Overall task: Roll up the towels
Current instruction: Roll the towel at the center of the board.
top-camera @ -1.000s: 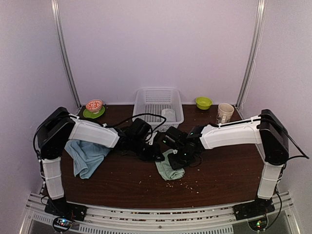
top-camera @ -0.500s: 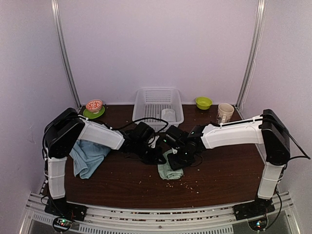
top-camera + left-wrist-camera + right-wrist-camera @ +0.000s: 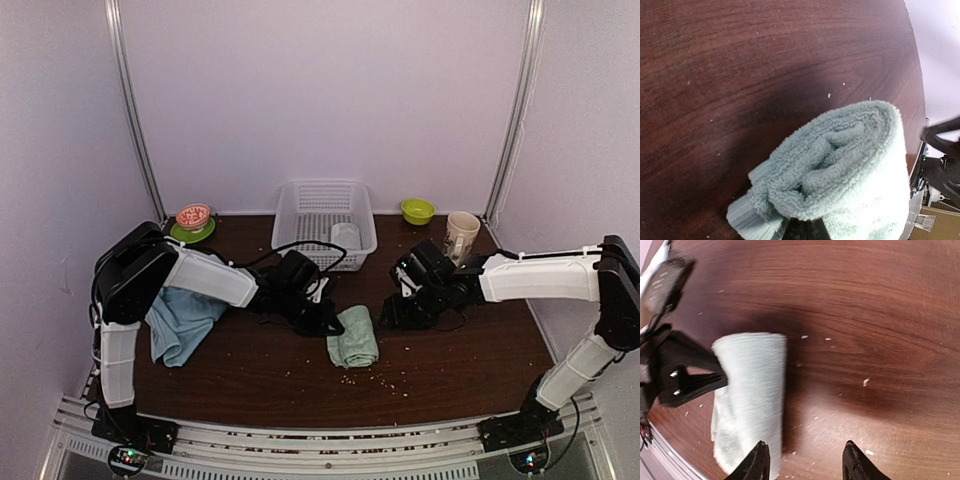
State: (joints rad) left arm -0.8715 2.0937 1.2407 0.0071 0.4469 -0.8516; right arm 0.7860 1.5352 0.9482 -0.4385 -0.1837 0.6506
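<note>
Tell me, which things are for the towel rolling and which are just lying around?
For the job: rolled green towel, blue towel, small whitish towel in the basket.
Just lying about: the basket, green bowl, mug, patterned bowl on a green plate.

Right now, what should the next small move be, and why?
Probably open the left tool and back it off: it is shut on the end of the green towel, which lies rolled; the right tool is open and apart from it; the blue towel lies unrolled.
</note>
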